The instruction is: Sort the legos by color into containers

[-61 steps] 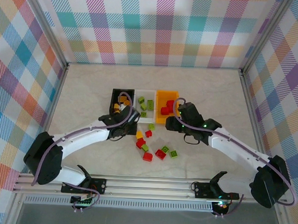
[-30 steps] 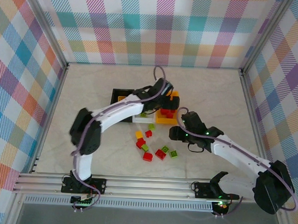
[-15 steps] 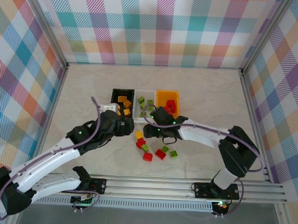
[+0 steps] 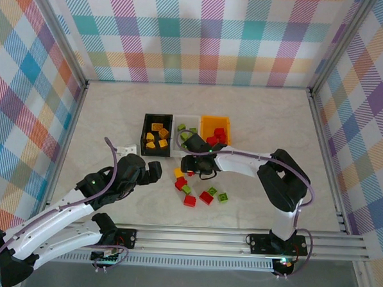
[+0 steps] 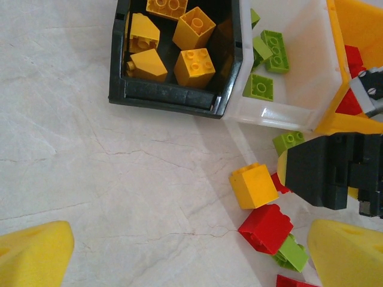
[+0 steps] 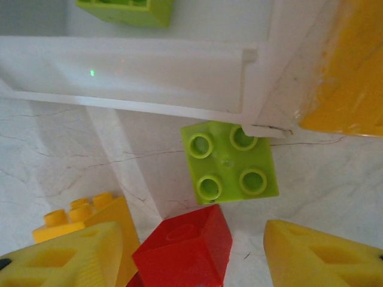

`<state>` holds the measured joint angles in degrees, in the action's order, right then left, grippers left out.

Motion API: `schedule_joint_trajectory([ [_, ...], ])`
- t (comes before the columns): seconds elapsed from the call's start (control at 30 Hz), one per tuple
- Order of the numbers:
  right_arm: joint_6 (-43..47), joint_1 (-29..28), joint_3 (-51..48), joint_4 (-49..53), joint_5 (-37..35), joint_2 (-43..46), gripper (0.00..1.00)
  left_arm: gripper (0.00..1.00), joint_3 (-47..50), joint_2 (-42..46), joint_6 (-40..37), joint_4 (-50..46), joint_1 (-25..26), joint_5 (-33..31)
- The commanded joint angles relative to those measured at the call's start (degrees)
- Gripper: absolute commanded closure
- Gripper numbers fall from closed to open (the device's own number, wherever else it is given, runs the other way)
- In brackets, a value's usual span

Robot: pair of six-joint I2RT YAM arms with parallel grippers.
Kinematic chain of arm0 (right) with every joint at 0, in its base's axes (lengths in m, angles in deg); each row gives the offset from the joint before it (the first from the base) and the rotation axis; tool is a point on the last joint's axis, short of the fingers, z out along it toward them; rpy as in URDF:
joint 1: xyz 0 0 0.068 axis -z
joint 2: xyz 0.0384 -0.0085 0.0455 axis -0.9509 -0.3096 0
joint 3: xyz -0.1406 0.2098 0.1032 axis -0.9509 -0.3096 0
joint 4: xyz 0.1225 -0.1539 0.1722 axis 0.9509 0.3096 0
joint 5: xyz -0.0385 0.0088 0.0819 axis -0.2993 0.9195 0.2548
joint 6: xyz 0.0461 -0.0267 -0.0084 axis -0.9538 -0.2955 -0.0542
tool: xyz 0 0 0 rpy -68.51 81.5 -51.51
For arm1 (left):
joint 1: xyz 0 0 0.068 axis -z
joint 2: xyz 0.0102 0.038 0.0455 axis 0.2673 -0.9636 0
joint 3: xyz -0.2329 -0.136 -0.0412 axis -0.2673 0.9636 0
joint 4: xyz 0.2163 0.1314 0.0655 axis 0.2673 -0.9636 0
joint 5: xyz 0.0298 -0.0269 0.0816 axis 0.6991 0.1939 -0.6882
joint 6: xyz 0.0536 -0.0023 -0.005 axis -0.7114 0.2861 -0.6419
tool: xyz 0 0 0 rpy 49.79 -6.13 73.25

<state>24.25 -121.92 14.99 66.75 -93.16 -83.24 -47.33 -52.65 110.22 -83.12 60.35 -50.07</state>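
Note:
Three containers stand in a row: a black bin (image 4: 156, 143) with yellow legos (image 5: 194, 63), a white bin (image 4: 186, 139) with green ones (image 5: 274, 50), and an orange bin (image 4: 216, 133) with red ones. Loose legos (image 4: 198, 190) lie in front of them. My right gripper (image 4: 191, 165) is low just before the white bin. Its jaws (image 6: 191, 257) straddle a tilted red brick (image 6: 185, 251), with a gap on the right side. A green brick (image 6: 230, 161) lies just beyond it, against the white bin. My left gripper (image 4: 153, 172) is open over bare table (image 5: 188, 257), left of the loose bricks.
A yellow brick (image 5: 253, 185) and a red brick (image 5: 266, 227) lie to the right of my left gripper's opening. The same yellow brick (image 6: 90, 215) lies by my right gripper's left finger. Checkered walls (image 4: 197, 34) enclose the table. Bare marble (image 4: 270, 122) spreads behind and beside the bins.
The left arm has drawn back toward the near left, gripper now fully open. The right gripper has shifted left in front of the white bin, and its jaws have narrowed around the red brick.

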Motion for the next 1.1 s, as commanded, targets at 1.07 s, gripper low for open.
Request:
schedule_joint_trajectory([
  [1.07, 12.1, 19.3, 10.8, 8.1, 1.3, 5.0, 0.68, 0.0, 2.6, -8.6, -0.4, 8.0, -0.4, 1.2],
])
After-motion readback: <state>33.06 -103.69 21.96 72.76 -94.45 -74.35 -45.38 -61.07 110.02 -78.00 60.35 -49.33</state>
